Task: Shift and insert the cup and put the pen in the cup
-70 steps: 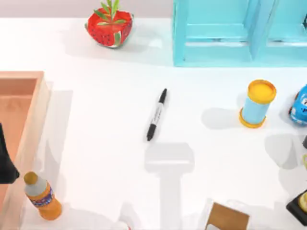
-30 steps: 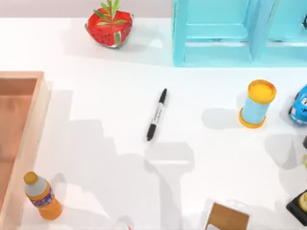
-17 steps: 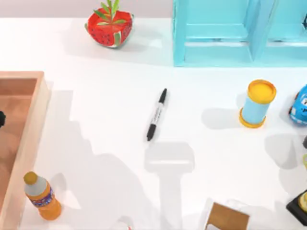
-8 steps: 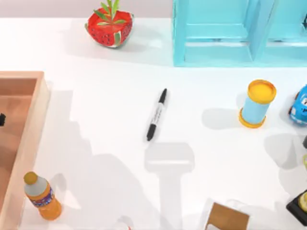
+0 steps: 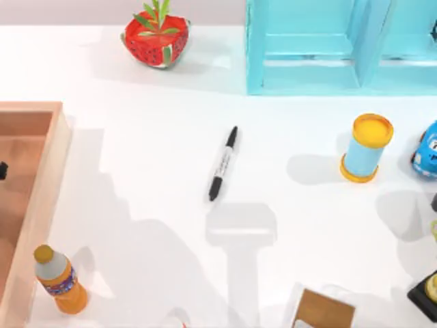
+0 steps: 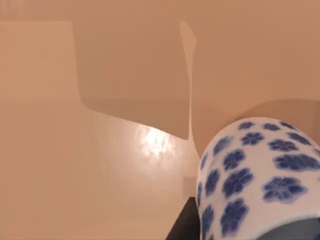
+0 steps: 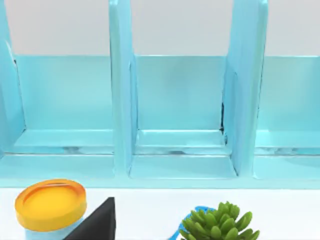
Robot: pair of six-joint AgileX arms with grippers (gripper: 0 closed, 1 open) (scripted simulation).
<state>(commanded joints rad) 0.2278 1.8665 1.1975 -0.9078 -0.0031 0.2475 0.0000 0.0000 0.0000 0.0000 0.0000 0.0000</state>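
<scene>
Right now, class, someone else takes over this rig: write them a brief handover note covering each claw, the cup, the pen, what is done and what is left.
Left claw: at the table's left edge, over the wooden tray. The cup is close up against it above the tray's floor; grip not confirmable.
Right claw: parked, facing the blue shelf.
Pen: lying flat mid-table, no claw near it.
Done: nothing confirmed.
Left: shift the cup out of the tray, set it in place, then put the pen in it.
</scene>
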